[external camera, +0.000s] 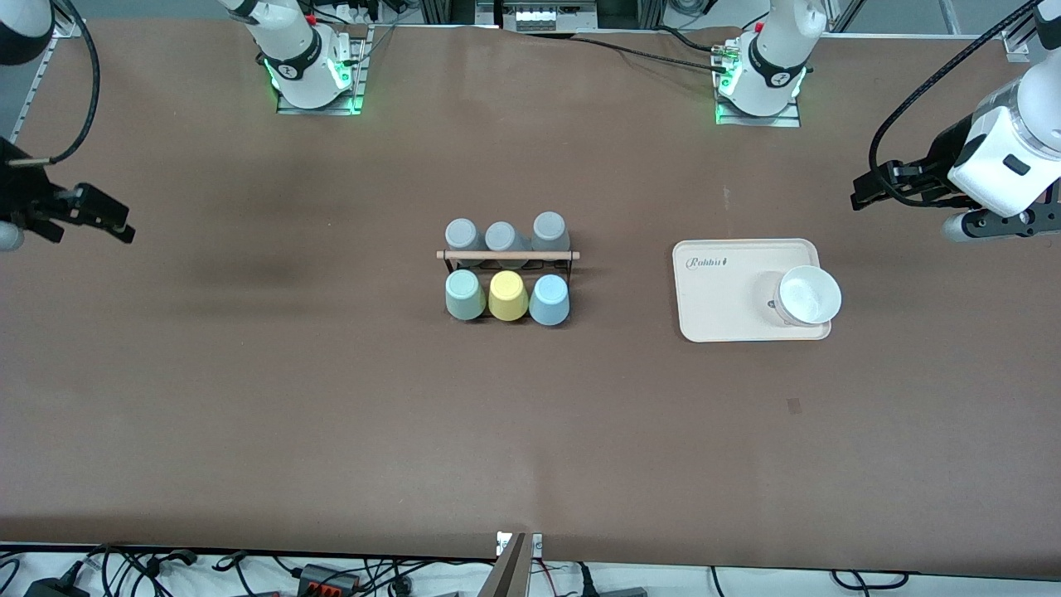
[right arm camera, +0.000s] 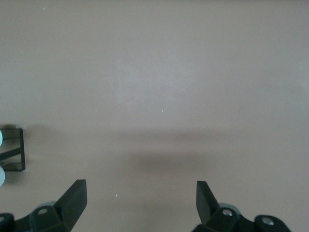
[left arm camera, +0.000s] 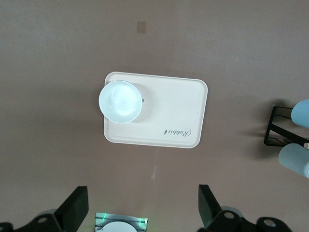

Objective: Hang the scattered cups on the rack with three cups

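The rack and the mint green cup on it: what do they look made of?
The rack: thin black wire, likely metal, with a pale rod across the top that looks like bare wood. The mint green cup: matte, no glare, possibly plastic or glazed ceramic; the look leaves that open.

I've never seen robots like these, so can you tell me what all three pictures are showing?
Two white robot arms stand at a long brown table. The big picture comes from a high camera facing them; each small picture comes from a camera on one arm's wrist.

In the middle stands a small black wire rack with a wooden rod, holding six upside-down cups. The row nearer the camera has a mint green cup, a yellow cup and a light blue cup; three grey cups sit in the farther row.

Toward the left arm's end lies a cream tray carrying a wide white bowl-like cup.

The left gripper and right gripper are both open, hold nothing and wait above the table's ends.
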